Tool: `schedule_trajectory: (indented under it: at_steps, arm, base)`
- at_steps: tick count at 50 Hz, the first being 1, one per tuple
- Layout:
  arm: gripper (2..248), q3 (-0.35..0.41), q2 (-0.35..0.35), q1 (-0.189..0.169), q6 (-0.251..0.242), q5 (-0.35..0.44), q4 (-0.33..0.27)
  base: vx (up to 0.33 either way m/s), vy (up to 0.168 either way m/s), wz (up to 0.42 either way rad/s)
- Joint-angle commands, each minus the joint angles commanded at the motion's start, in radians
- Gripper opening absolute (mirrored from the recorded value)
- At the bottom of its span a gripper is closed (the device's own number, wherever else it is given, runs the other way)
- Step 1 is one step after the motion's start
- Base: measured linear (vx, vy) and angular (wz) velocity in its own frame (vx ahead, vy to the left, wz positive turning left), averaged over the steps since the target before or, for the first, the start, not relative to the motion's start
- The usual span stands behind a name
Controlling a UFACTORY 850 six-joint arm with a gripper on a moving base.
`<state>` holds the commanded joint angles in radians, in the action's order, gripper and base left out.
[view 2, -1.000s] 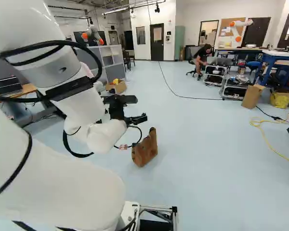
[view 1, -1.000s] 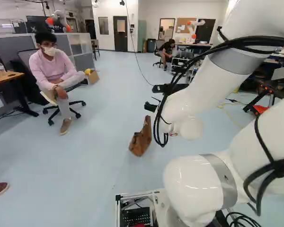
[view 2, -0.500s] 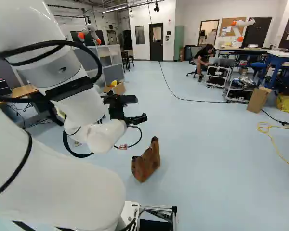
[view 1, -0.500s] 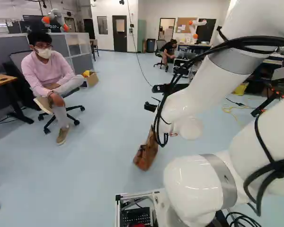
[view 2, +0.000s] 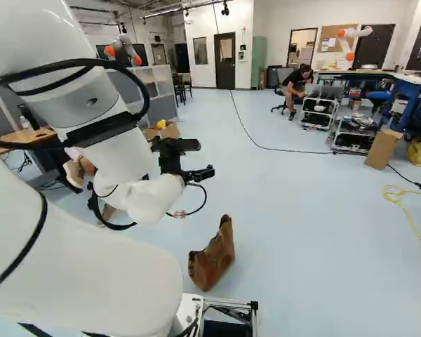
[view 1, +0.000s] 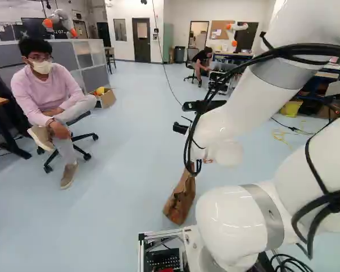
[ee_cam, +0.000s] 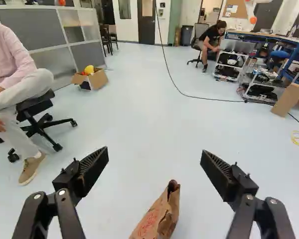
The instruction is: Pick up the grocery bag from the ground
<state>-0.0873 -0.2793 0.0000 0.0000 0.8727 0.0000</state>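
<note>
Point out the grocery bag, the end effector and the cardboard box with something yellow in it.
Grocery bag (view 2: 212,265), right base view: middle of its brown side.
End effector (ee_cam: 155,152), wrist view: midway between its open fingertips.
Cardboard box (ee_cam: 98,79), wrist view: its side wall.

I'm seeing a dark door (view 2: 225,70) standing in the white wall (view 2: 196,24), a window (view 2: 201,51) sitting beside it, a grey partition (view 1: 96,75) rising nearer than it, and pale-blue floor (view 2: 295,203) spreading before it.
</note>
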Motion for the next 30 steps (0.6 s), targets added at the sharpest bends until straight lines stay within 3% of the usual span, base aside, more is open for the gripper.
schedule_trajectory:
  at_steps: [22,30]
  arm:
    - [247,-0.038,0.045,0.0,0.0,-0.003,0.0]
    - [247,-0.068,0.079,0.0,0.0,-0.051,0.0]
  base:
    - [0.037,0.001,-0.006]
    - [0.0,0.0,0.0]
